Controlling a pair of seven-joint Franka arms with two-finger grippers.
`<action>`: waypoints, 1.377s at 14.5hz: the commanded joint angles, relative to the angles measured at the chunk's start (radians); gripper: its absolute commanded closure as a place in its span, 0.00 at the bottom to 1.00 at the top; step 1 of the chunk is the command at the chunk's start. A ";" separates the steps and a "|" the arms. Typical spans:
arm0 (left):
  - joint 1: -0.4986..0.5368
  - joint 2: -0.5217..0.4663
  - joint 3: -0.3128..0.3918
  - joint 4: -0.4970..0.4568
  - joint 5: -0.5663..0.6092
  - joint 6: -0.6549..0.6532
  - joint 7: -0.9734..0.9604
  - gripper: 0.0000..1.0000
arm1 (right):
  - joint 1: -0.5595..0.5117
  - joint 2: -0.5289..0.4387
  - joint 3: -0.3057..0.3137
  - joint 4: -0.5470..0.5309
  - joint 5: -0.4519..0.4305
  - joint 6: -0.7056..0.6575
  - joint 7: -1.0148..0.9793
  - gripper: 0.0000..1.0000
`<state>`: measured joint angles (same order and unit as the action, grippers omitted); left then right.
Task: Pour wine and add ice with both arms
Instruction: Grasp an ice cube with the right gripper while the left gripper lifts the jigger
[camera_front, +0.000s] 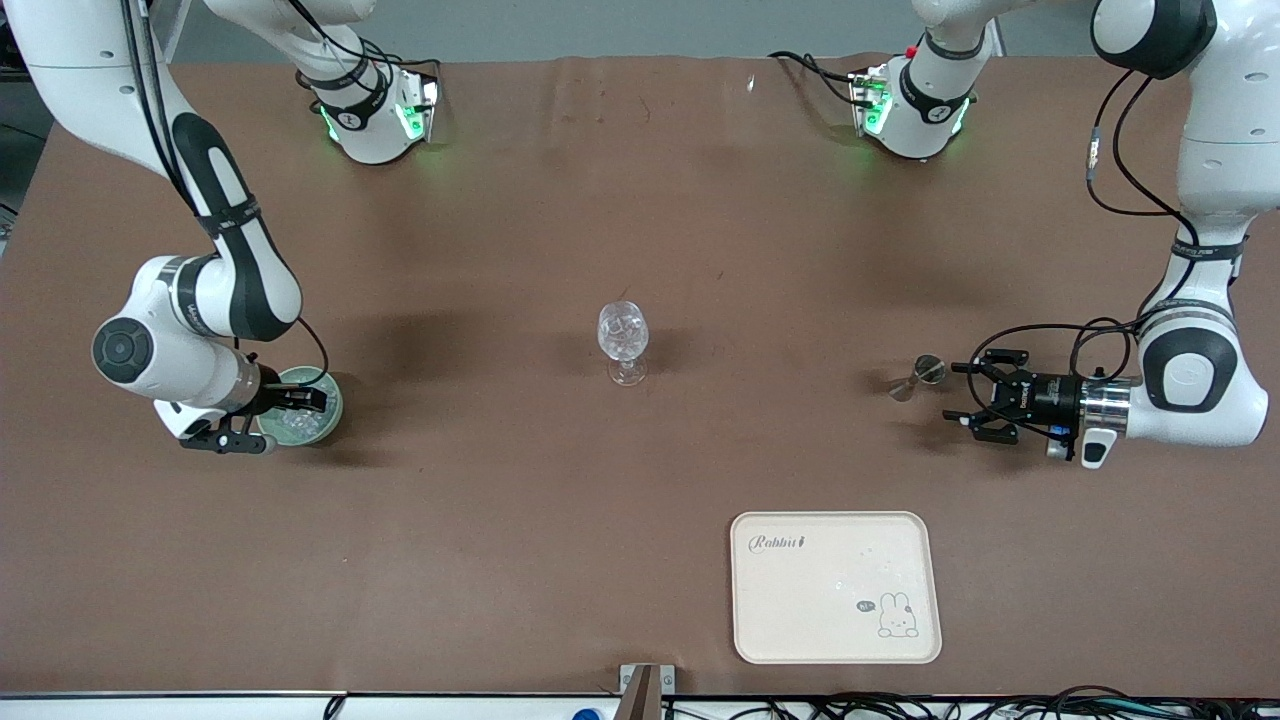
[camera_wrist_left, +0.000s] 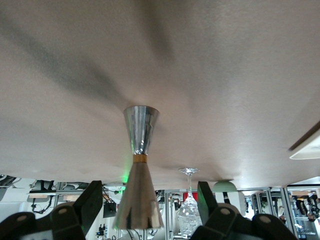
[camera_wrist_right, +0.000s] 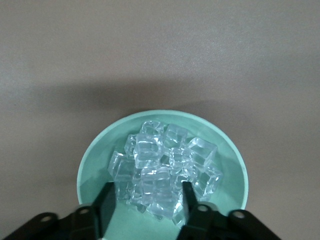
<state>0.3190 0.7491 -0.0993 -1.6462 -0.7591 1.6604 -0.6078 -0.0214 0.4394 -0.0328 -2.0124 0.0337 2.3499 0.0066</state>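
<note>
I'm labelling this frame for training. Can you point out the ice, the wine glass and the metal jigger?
ice (camera_wrist_right: 162, 167): right wrist view, on a cube at the middle of the pile in the green bowl.
wine glass (camera_front: 623, 332): front view, on its round bowl.
metal jigger (camera_wrist_left: 141, 127): left wrist view, on the cone standing on the table.

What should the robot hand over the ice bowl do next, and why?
Probably close: the right gripper hangs open over the green bowl with its fingers on either side of an ice cube, so pinching would likely grab it. The left gripper waits open by the jigger.
</note>
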 joint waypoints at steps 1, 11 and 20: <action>0.002 0.006 0.000 -0.012 -0.035 -0.007 0.029 0.17 | -0.012 -0.002 0.007 -0.022 0.003 0.029 -0.011 0.47; -0.003 0.049 -0.005 -0.024 -0.063 -0.008 0.054 0.20 | -0.029 -0.024 0.008 -0.009 0.003 0.005 -0.011 0.98; -0.011 0.064 -0.007 -0.040 -0.080 -0.008 0.089 0.30 | -0.009 -0.162 0.014 0.318 -0.037 -0.360 -0.005 0.99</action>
<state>0.3113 0.8118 -0.1079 -1.6782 -0.8116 1.6583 -0.5397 -0.0363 0.3020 -0.0289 -1.7907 0.0268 2.1015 0.0044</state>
